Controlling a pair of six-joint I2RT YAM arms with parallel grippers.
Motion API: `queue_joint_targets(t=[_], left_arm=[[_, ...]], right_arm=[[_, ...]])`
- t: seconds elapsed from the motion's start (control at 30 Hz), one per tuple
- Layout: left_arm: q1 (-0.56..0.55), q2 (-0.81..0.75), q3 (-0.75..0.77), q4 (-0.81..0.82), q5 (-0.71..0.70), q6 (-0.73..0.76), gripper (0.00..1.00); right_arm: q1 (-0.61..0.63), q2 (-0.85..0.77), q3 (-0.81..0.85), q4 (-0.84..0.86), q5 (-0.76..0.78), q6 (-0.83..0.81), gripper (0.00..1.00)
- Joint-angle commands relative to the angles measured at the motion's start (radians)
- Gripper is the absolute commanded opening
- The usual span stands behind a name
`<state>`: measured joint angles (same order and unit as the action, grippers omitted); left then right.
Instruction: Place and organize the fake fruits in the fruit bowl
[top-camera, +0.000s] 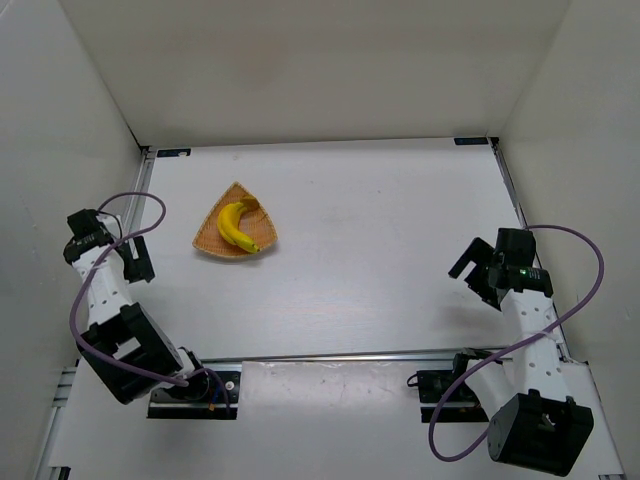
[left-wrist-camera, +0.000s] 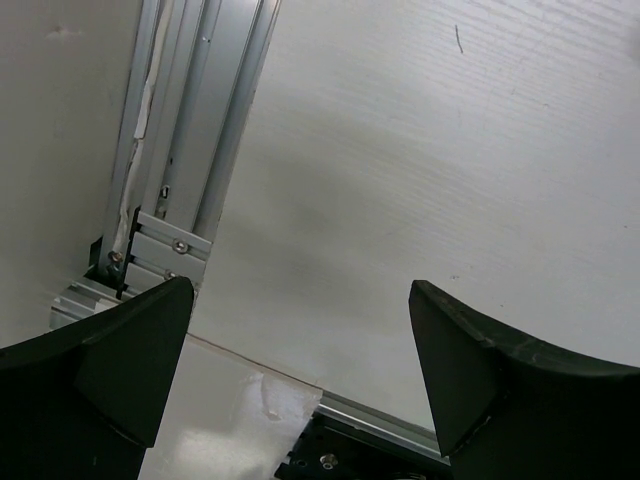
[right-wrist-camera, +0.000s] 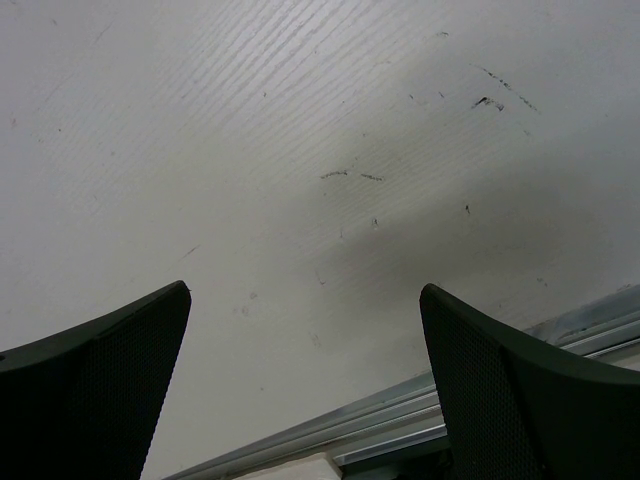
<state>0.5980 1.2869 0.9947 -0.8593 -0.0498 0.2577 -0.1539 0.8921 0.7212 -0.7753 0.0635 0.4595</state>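
Observation:
A yellow banana (top-camera: 235, 227), the fake fruit, lies inside the fruit bowl (top-camera: 208, 240), a shallow orange woven basket at the table's back left. My left gripper (top-camera: 133, 262) hangs at the left edge of the table, well to the left of the bowl, open and empty (left-wrist-camera: 300, 295). Over at the right side my right gripper (top-camera: 472, 268) is far from the bowl, also open with nothing between its fingers (right-wrist-camera: 305, 300). Neither wrist view shows the banana or the bowl.
White walls close in the table on three sides. An aluminium rail (left-wrist-camera: 190, 130) runs along the left edge and another (right-wrist-camera: 400, 420) along the near edge. Purple cables (top-camera: 580, 290) loop off both arms.

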Motion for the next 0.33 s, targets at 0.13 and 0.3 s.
queue_joint_targets(t=[0.13, 0.3], left_arm=[[0.009, -0.015, 0.028, -0.01, 0.083, -0.006, 1.0], [0.009, -0.015, 0.038, -0.02, 0.111, -0.006, 1.0]], right_arm=[[0.005, -0.009, -0.012, 0.027, -0.013, -0.013, 0.99], [0.005, -0.009, -0.012, 0.027, -0.013, -0.013, 0.99]])
